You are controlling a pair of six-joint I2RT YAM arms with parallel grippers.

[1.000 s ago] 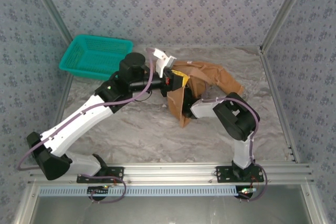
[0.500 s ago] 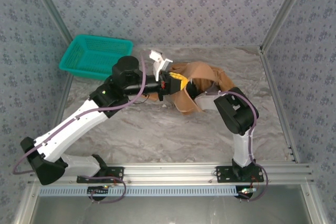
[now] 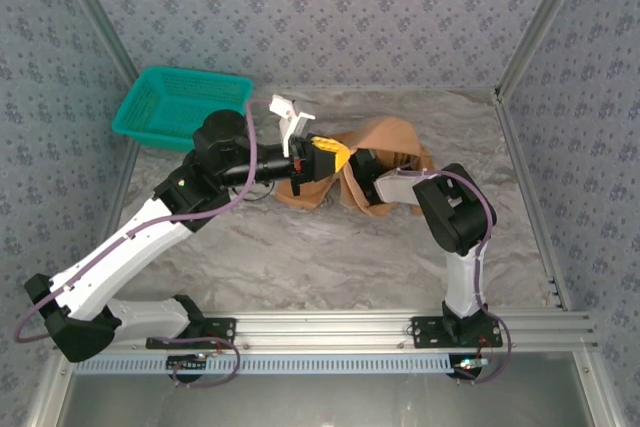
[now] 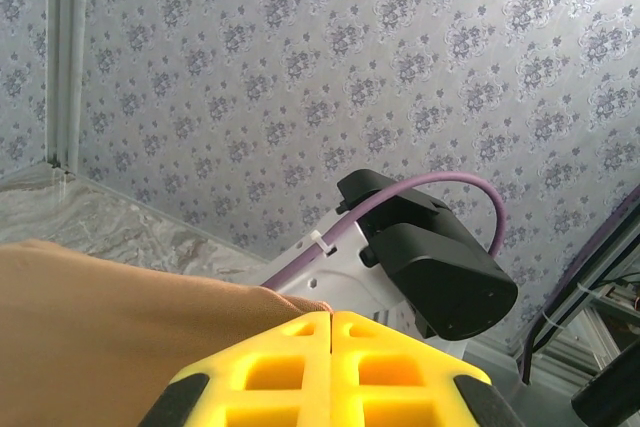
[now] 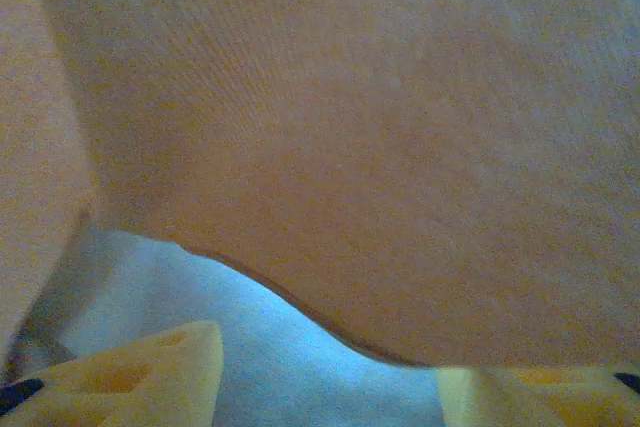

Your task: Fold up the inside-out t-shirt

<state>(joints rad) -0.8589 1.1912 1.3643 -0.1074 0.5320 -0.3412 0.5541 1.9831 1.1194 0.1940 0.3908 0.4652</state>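
Tan t-shirt [image 5: 380, 137] up close, yellow tool [image 5: 330, 377] spread below

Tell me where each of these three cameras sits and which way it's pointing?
Top external: above and behind the arms, looking down on the table, both arms and the t-shirt.
Left wrist: on the left arm, looking about level past the left gripper, shut on the t-shirt, to the wall.
Right wrist: on the right arm, close against cloth, the right gripper open.
Shared: all show the t-shirt; the left wrist view also catches the right arm.
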